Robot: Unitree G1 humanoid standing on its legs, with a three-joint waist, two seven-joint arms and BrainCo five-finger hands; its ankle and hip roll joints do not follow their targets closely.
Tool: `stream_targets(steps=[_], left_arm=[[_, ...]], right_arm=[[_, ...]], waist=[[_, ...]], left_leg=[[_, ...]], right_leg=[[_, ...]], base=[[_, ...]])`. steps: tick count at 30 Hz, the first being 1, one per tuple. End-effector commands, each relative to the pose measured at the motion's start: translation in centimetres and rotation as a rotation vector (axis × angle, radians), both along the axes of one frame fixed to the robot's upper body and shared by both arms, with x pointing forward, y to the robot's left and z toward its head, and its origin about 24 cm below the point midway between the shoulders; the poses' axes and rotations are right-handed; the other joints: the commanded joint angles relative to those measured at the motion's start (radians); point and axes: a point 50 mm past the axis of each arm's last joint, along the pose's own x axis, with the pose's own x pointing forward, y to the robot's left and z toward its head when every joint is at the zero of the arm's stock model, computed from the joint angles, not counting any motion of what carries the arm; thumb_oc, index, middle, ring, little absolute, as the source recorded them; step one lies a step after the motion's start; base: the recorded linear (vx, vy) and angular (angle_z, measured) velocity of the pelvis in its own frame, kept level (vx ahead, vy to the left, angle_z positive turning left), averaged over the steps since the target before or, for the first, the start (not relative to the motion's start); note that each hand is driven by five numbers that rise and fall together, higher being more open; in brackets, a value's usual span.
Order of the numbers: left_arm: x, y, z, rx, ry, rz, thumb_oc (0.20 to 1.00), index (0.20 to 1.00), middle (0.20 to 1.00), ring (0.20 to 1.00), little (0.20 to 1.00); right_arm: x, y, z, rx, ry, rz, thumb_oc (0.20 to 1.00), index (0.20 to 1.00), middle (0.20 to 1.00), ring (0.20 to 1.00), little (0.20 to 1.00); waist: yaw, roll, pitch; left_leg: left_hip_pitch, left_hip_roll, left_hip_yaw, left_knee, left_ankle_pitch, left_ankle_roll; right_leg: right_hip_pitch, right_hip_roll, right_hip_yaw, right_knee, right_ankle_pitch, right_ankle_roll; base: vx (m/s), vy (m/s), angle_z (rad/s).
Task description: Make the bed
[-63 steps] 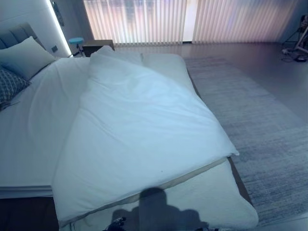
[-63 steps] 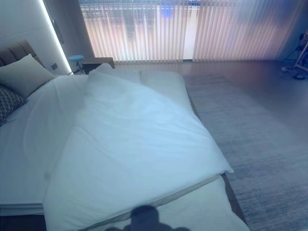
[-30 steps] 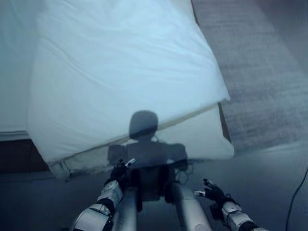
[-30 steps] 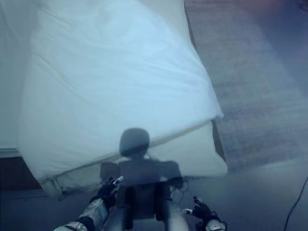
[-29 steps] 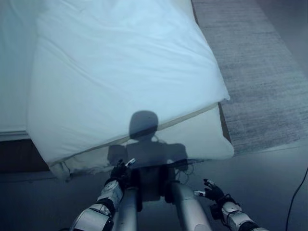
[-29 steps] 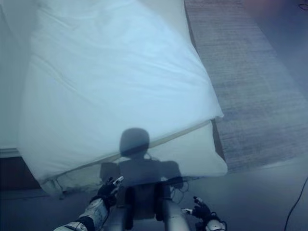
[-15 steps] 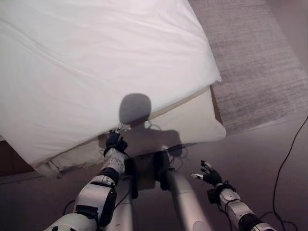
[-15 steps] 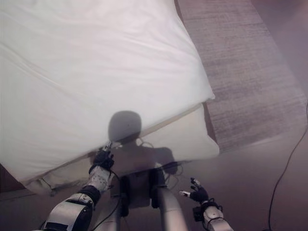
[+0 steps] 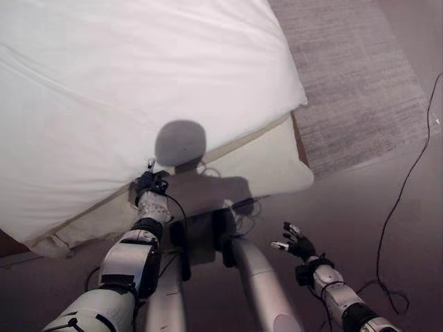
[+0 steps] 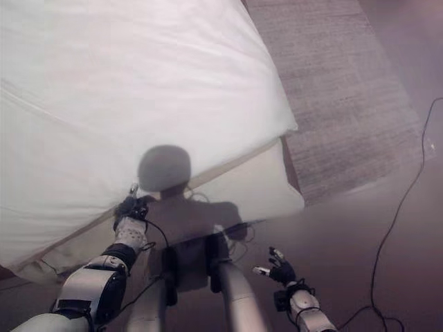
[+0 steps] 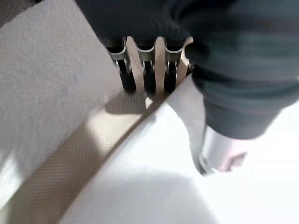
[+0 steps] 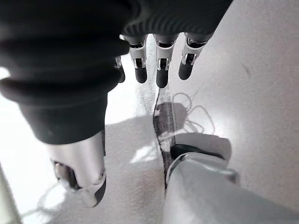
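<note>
Reaching farther forward now, my left hand (image 9: 147,185) is meeting the rumpled white duvet's (image 9: 138,90) edge, fingers (image 11: 147,77) straight, gripping nothing; I'm judging pinching it comes next.

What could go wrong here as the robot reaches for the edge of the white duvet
Only the left hand is at the rumpled white duvet; a one-sided pull could drag it further askew. The right hand hangs open over the floor, away from the bed. A thin black cable trails across the floor beside the grey rug and might snag.
</note>
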Motion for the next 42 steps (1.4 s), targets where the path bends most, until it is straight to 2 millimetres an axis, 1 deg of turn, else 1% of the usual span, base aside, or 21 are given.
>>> stream_targets(steps=[1, 8, 13, 14, 15, 18, 19, 21, 22, 24, 27, 30, 31, 32, 34, 35, 36, 38, 39, 41, 42], left_arm=[[0.8, 1.2, 2.4, 0.082, -0.08, 0.025, 0.2, 0.2, 0.2, 0.2, 0.2], [1.0, 0.3, 2.4, 0.02, -0.107, 0.046, 0.2, 0.2, 0.2, 0.2, 0.2], [1.4, -0.9, 3.5, -0.008, -0.183, 0.053, 0.2, 0.2, 0.2, 0.2, 0.2], [1.6, -1.4, 4.1, -0.018, -0.225, 0.054, 0.2, 0.2, 0.2, 0.2, 0.2], [1.7, -2.8, 4.6, -0.011, -0.278, 0.005, 0.2, 0.2, 0.2, 0.2, 0.2], [1.5, -4.7, 4.9, -0.032, -0.354, -0.039, 0.2, 0.2, 0.2, 0.2, 0.2], [1.5, -4.7, 4.9, -0.032, -0.353, -0.039, 0.2, 0.2, 0.2, 0.2, 0.2], [1.0, -7.2, 6.3, -0.068, -0.481, -0.098, 0.2, 0.2, 0.2, 0.2, 0.2], [1.0, -7.3, 6.3, -0.067, -0.479, -0.098, 0.2, 0.2, 0.2, 0.2, 0.2], [0.0, -9.3, 7.0, -0.114, -0.578, -0.166, 0.2, 0.2, 0.2, 0.2, 0.2], [-0.4, -10.1, 7.3, -0.114, -0.61, -0.207, 0.2, 0.2, 0.2, 0.2, 0.2], [-1.5, -11.5, 9.0, -0.146, -0.729, -0.277, 0.2, 0.2, 0.2, 0.2, 0.2], [-1.5, -11.5, 9.0, -0.145, -0.729, -0.277, 0.2, 0.2, 0.2, 0.2, 0.2], [-2.0, -12.3, 9.7, -0.164, -0.77, -0.306, 0.2, 0.2, 0.2, 0.2, 0.2], [-2.2, -12.5, 10.0, -0.169, -0.787, -0.317, 0.2, 0.2, 0.2, 0.2, 0.2], [-2.5, -12.7, 10.9, -0.172, -0.831, -0.329, 0.2, 0.2, 0.2, 0.2, 0.2], [-2.7, -12.7, 11.1, -0.165, -0.844, -0.333, 0.2, 0.2, 0.2, 0.2, 0.2], [-3.1, -12.7, 11.7, -0.17, -0.876, -0.337, 0.2, 0.2, 0.2, 0.2, 0.2], [-3.1, -12.7, 11.7, -0.169, -0.877, -0.337, 0.2, 0.2, 0.2, 0.2, 0.2], [-3.5, -12.7, 12.6, -0.146, -0.915, -0.347, 0.2, 0.2, 0.2, 0.2, 0.2], [-3.6, -12.7, 12.6, -0.145, -0.915, -0.347, 0.2, 0.2, 0.2, 0.2, 0.2]], right_arm=[[-1.8, -0.6, -0.5, -0.012, 0.002, 0.022, 1.0, 1.0, 1.0, 1.0, 1.0], [-1.7, -0.4, -0.4, -0.022, -0.004, 0.036, 1.0, 1.0, 1.0, 1.0, 1.0], [-1.3, 0.2, -0.1, -0.009, -0.026, 0.052, 1.0, 1.0, 1.0, 1.0, 1.0], [-1.2, 0.5, 0.0, 0.003, -0.032, 0.052, 1.0, 1.0, 1.0, 1.0, 1.0], [-1.1, 1.0, 0.2, 0.029, -0.04, 0.055, 1.0, 1.0, 1.0, 1.0, 1.0], [-0.5, 2.0, 0.3, 0.112, -0.04, 0.043, 1.0, 1.0, 1.0, 1.0, 1.0], [-0.5, 2.0, 0.3, 0.113, -0.04, 0.042, 1.0, 1.0, 1.0, 1.0, 1.0], [0.7, 4.2, 0.9, 0.26, -0.051, 0.034, 1.0, 1.0, 1.0, 1.0, 1.0], [0.6, 4.2, 0.9, 0.261, -0.05, 0.033, 1.0, 1.0, 1.0, 1.0, 1.0], [1.9, 6.3, 1.4, 0.377, -0.033, 0.04, 1.0, 1.0, 1.0, 1.0, 1.0], [2.8, 7.7, 1.6, 0.457, -0.012, 0.017, 1.0, 1.0, 1.0, 1.0, 1.0], [4.7, 11.1, 3.0, 0.675, 0.02, -0.033, 1.0, 1.0, 1.0, 1.0, 1.0], [4.8, 11.1, 3.0, 0.676, 0.02, -0.033, 1.0, 1.0, 1.0, 1.0, 1.0], [5.6, 12.5, 3.9, 0.799, 0.03, -0.083, 1.0, 1.0, 1.0, 1.0, 1.0], [5.9, 13.2, 4.4, 0.858, 0.03, -0.103, 1.0, 1.0, 1.0, 1.0, 1.0], [7.0, 13.8, 5.8, 0.953, -0.004, -0.15, 1.0, 1.0, 1.0, 1.0, 1.0], [7.4, 14.2, 6.5, 0.994, -0.018, -0.162, 1.0, 1.0, 1.0, 1.0, 1.0], [8.4, 14.5, 7.8, 1.029, -0.052, -0.177, 1.0, 1.0, 1.0, 1.0, 1.0], [8.4, 14.5, 7.8, 1.029, -0.052, -0.177, 1.0, 1.0, 1.0, 1.0, 1.0], [9.6, 14.8, 10.0, 1.089, -0.112, -0.197, 1.0, 1.0, 1.0, 1.0, 1.0], [9.6, 14.8, 10.0, 1.09, -0.112, -0.197, 1.0, 1.0, 1.0, 1.0, 1.0]], waist=[[0.005, 0.011, -0.102], [0.012, 0.014, -0.112], [0.019, 0.015, -0.108], [0.025, 0.015, -0.104], [0.034, 0.018, -0.096], [0.06, 0.028, -0.077], [0.061, 0.028, -0.075], [0.089, 0.041, -0.05], [0.089, 0.041, -0.049], [0.128, 0.06, -0.019], [0.151, 0.071, 0.001], [0.199, 0.098, 0.035], [0.2, 0.097, 0.036], [0.226, 0.111, 0.049], [0.235, 0.116, 0.056], [0.256, 0.128, 0.066], [0.263, 0.133, 0.067], [0.282, 0.138, 0.07], [0.281, 0.138, 0.071], [0.3, 0.149, 0.075], [0.3, 0.149, 0.075]], left_leg=[[-0.063, 0.022, 0.01, 0.003, 0.028, -0.031], [-0.066, 0.022, 0.017, -0.005, 0.031, -0.029], [-0.058, 0.017, 0.016, -0.009, 0.033, -0.026], [-0.055, 0.014, 0.016, -0.012, 0.034, -0.026], [-0.049, 0.009, 0.012, -0.015, 0.038, -0.025], [-0.028, -0.005, -0.002, -0.034, 0.047, -0.021], [-0.024, -0.005, -0.002, -0.036, 0.048, -0.021], [-0.006, -0.018, -0.015, -0.051, 0.057, -0.017], [-0.003, -0.018, -0.015, -0.052, 0.058, -0.017], [0.018, -0.035, -0.029, -0.071, 0.068, -0.011], [0.032, -0.043, -0.038, -0.078, 0.073, -0.008], [0.05, -0.057, -0.057, -0.091, 0.081, -0.002], [0.051, -0.057, -0.057, -0.092, 0.081, -0.002], [0.059, -0.068, -0.071, -0.098, 0.084, 0.0], [0.067, -0.074, -0.078, -0.106, 0.086, 0.001], [0.067, -0.088, -0.095, -0.109, 0.091, 0.002], [0.068, -0.091, -0.099, -0.112, 0.093, 0.004], [0.069, -0.101, -0.113, -0.12, 0.097, 0.005], [0.07, -0.101, -0.114, -0.12, 0.098, 0.005], [0.07, -0.114, -0.133, -0.124, 0.101, 0.008], [0.07, -0.114, -0.134, -0.123, 0.101, 0.008]], right_leg=[[-0.027, -0.063, 0.048, -0.009, 0.062, 0.127], [-0.034, -0.062, 0.054, -0.015, 0.069, 0.128], [-0.03, -0.061, 0.058, -0.016, 0.073, 0.13], [-0.025, -0.063, 0.057, -0.018, 0.075, 0.131], [-0.015, -0.067, 0.051, -0.021, 0.075, 0.131], [0.012, -0.072, 0.04, -0.036, 0.074, 0.128], [0.016, -0.072, 0.039, -0.038, 0.074, 0.128], [0.038, -0.077, 0.031, -0.045, 0.072, 0.124], [0.041, -0.078, 0.03, -0.046, 0.072, 0.124], [0.065, -0.085, 0.017, -0.052, 0.071, 0.121], [0.086, -0.09, 0.007, -0.061, 0.072, 0.12], [0.113, -0.097, -0.01, -0.067, 0.069, 0.118], [0.114, -0.097, -0.011, -0.067, 0.069, 0.118], [0.128, -0.106, -0.022, -0.068, 0.066, 0.12], [0.138, -0.109, -0.031, -0.069, 0.063, 0.121], [0.143, -0.118, -0.047, -0.064, 0.061, 0.121], [0.146, -0.12, -0.051, -0.065, 0.06, 0.122], [0.152, -0.128, -0.063, -0.07, 0.057, 0.122], [0.153, -0.128, -0.063, -0.07, 0.057, 0.122], [0.164, -0.137, -0.084, -0.07, 0.047, 0.121], [0.165, -0.138, -0.085, -0.07, 0.047, 0.121]], base=[[-0.01, 0.031, -0.06], [-0.01, 0.02, -0.05], [0.0, 0.006, -0.02], [0.0, 0.0, 0.0], [0.0, 0.0, 0.0], [0.0, -0.004, 0.02], [0.0, -0.004, 0.1], [0.0, -0.014, 0.16], [-0.01, -0.013, 0.21], [-0.01, -0.011, 0.22], [-0.01, -0.014, 0.27], [0.0, -0.01, 0.16], [0.02, -0.013, 0.19], [0.01, -0.014, 0.19], [0.02, -0.019, 0.31], [0.04, -0.01, 0.3], [0.04, -0.011, 0.36], [0.03, -0.008, 0.37], [0.04, -0.016, 0.19], [0.04, -0.01, 0.19], [0.02, -0.001, 0.29]])
